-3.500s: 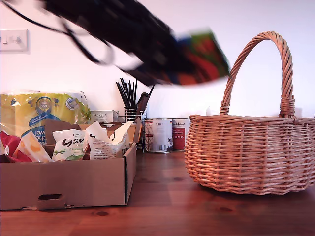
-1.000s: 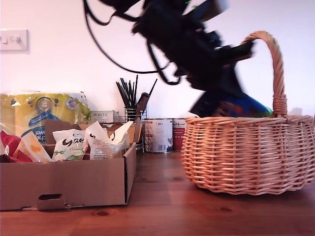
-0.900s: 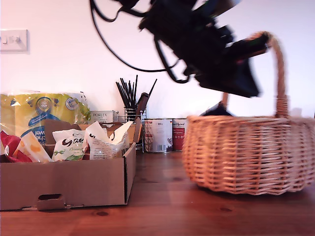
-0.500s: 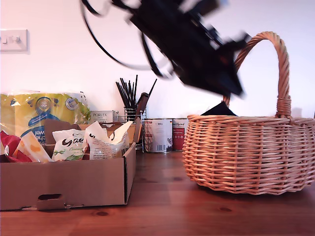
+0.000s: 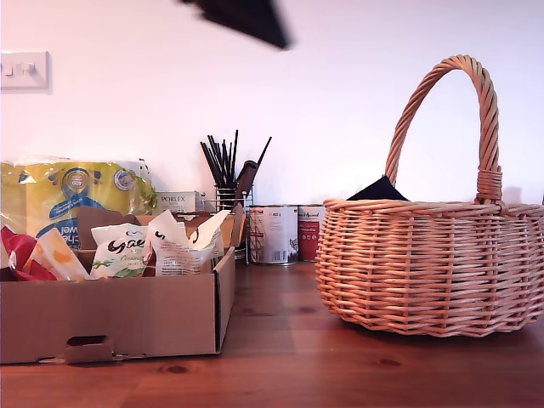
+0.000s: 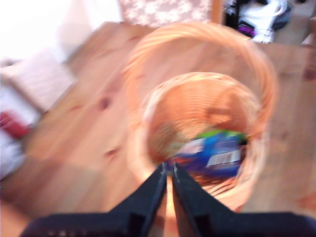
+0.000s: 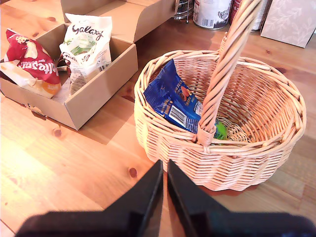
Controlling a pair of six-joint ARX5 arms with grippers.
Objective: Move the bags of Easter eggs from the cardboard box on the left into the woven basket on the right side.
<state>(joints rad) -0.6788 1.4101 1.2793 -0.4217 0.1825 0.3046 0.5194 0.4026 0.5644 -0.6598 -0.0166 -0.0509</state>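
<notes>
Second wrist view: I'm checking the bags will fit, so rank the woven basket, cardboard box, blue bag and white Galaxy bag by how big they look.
1. woven basket, though it sits nearest the camera.
2. cardboard box, partly cut off.
3. blue bag and white Galaxy bag: too alike to rank, both partly hidden.

A plain white wall [image 5: 340, 102] runs behind a reddish pine table [image 5: 289, 357]. A light switch [image 5: 24, 70] sits high at the exterior view's left. Against the far wall stand a utensil rack [image 5: 228, 183], two tins [image 5: 285, 233] and a paper-towel pack [image 5: 72, 200]. Light is bright and even.
</notes>
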